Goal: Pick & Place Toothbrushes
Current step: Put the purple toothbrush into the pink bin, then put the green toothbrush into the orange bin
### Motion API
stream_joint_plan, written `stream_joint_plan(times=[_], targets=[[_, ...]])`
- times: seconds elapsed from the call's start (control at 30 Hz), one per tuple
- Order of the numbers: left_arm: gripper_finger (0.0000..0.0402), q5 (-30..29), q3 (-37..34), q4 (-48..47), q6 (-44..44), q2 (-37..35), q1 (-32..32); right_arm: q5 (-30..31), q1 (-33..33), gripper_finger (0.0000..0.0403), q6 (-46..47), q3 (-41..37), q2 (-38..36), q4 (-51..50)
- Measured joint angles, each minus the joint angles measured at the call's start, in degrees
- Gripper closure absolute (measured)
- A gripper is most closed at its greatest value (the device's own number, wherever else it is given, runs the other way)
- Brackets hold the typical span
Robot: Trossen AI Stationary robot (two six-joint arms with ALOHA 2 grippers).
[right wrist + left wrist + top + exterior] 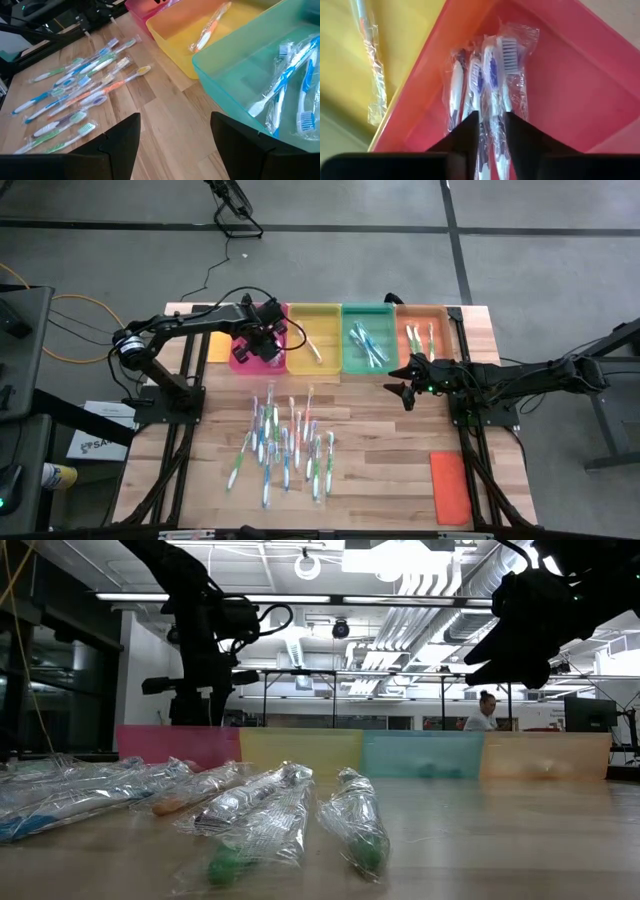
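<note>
Most wrapped toothbrushes [280,442] lie heaped on the table [390,450] in front of four trays. A few lie in the pink tray [580,85], where the left gripper [491,131] hangs, its fingers narrowly parted above the wrapped brushes. The right gripper [175,145] hovers spread and empty near the green tray [235,95].

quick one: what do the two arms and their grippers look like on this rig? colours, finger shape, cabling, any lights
Both arms are black, built of slim tubular links with bulkier joints. The left arm has a silver ring at its elbow joint and black cable loops near its wrist; orange cable trails off behind it. The right arm shows a small green light near its wrist. The left gripper and right gripper have flat, matte black, wedge-shaped fingers.
</note>
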Motion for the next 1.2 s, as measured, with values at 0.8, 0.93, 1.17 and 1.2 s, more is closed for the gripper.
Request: stream_joint_plan(times=[0.8, 0.93, 1.17, 1.2], targets=[[0.0399, -9.9, 0.1, 9.8, -24.9, -5.0, -0.4, 5.8, 0.0, 0.0168, 5.2, 0.0, 0.0, 3.9], [0.0401, -9.3, 0.1, 9.1, -26.5, -8.6, -0.4, 5.8, 0.0, 0.0168, 6.4, 0.0, 0.0, 4.8], [0.0401, -3.3, 0.1, 9.2, -26.8, -11.4, -0.4, 8.1, 0.0, 0.0168, 6.5, 0.0, 0.0, 6.9], [0.0401, -2.8, 0.1, 9.2, -26.8, -11.5, -0.4, 8.2, 0.0, 0.0168, 6.4, 0.0, 0.0, 6.9]])
